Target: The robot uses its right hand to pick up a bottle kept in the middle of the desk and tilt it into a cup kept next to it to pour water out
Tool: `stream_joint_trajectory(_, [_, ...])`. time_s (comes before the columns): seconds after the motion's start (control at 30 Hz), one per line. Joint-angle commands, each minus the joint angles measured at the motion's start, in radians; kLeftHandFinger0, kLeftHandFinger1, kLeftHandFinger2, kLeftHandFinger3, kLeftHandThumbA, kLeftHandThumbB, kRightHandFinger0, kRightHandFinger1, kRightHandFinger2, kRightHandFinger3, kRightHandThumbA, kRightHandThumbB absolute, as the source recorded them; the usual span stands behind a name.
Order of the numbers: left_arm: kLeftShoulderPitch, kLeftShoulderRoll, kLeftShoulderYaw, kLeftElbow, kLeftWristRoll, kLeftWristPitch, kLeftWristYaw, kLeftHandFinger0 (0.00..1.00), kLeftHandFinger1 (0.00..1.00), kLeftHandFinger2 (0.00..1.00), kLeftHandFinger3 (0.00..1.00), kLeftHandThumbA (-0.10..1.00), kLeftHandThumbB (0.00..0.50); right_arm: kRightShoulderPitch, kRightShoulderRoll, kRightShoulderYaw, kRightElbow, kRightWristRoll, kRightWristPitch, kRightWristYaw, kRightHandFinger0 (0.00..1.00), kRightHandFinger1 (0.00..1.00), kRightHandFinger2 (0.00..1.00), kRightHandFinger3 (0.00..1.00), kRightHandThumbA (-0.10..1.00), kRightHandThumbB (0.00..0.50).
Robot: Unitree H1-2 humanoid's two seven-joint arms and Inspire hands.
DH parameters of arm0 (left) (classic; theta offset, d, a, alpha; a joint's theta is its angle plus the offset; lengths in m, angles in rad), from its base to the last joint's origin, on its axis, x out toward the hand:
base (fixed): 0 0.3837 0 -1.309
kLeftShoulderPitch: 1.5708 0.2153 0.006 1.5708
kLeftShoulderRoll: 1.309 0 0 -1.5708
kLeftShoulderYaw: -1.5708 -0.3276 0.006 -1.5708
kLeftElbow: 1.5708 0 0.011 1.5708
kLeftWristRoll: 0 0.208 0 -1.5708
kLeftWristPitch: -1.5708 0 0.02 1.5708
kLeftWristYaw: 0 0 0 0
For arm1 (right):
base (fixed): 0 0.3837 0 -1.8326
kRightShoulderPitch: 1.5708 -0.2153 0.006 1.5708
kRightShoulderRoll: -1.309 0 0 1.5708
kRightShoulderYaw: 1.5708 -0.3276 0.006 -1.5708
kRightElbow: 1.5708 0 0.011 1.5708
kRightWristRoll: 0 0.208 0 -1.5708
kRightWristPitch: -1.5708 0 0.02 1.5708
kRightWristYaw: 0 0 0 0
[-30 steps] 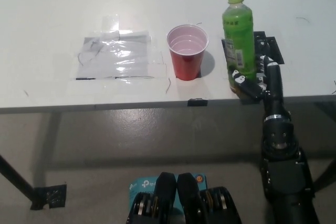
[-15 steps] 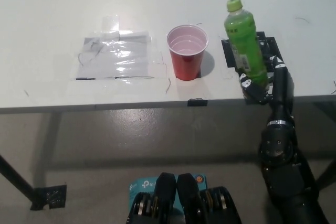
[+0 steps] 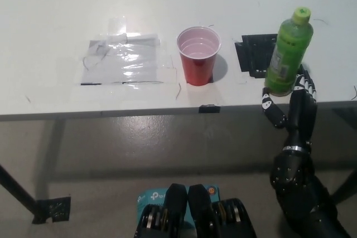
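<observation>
Bottle set down off its black mat

Fingers [image 3: 270, 108] of the black right hand [image 3: 290, 101] are opening round the base of the green bottle [image 3: 287, 53], which leans slightly right (cap on, yellow-green) near the front edge of the white worktop [image 3: 56, 4]. A black mat [image 3: 254, 54] lies just left of it. The red cup [image 3: 198, 55], upright and open, stands further left, apart from the bottle. Taped clear plastic [image 3: 125, 59] lies left of the cup.
</observation>
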Motion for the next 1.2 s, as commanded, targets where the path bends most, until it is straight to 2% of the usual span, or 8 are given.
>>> stream_joint_trajectory(0.0, [0.007,0.0,0.005,-0.036,0.021,0.007,0.025,1.0,1.0,1.0,1.0,0.5,0.5,-0.051,0.021,-0.005,0.043,0.05,-0.082,-0.157,1.0,1.0,1.0,1.0,0.63,0.0])
stream_joint_trajectory(0.23, [0.007,0.001,0.006,-0.035,0.03,-0.01,0.018,1.0,1.0,1.0,1.0,0.51,0.5,-0.062,0.014,0.017,0.08,0.065,-0.098,-0.164,1.0,1.0,1.0,1.0,0.67,0.0])
stream_joint_trajectory(0.3, [0.01,-0.001,0.01,-0.037,0.032,-0.022,0.021,1.0,1.0,1.0,1.0,0.5,0.5,-0.059,0.006,0.032,0.073,0.064,-0.087,-0.139,1.0,1.0,1.0,1.0,0.81,0.019])
stream_joint_trajectory(0.33, [0.009,0.0,0.008,-0.039,0.038,-0.024,0.022,1.0,1.0,1.0,1.0,0.5,0.5,-0.051,0.003,0.041,0.05,0.064,-0.047,-0.105,1.0,1.0,1.0,1.0,0.86,0.066])
stream_joint_trajectory(0.4, [0.005,-0.004,0.014,-0.044,0.038,-0.005,0.024,1.0,1.0,1.0,1.0,0.49,0.5,-0.029,-0.006,0.078,-0.029,0.038,0.091,-0.005,1.0,1.0,1.0,1.0,1.0,0.346])
stream_joint_trajectory(0.5, [0.002,-0.003,0.022,-0.037,0.026,-0.005,0.017,1.0,1.0,1.0,1.0,0.48,0.5,0.0,-0.014,0.097,-0.107,0.055,0.17,0.092,1.0,1.0,1.0,1.0,1.0,0.498])
stream_joint_trajectory(0.93, [-0.001,-0.002,0.029,-0.04,0.027,0.002,0.015,1.0,1.0,1.0,1.0,0.5,0.5,0.218,-0.114,0.218,-0.771,0.041,0.657,0.623,1.0,1.0,1.0,1.0,1.0,0.5])
stream_joint_trajectory(1.17, [-0.008,0.005,0.034,-0.045,0.026,0.022,0.012,1.0,1.0,1.0,1.0,0.49,0.5,0.38,-0.154,0.251,-1.068,0.106,0.765,0.758,1.0,1.0,1.0,1.0,1.0,0.5])
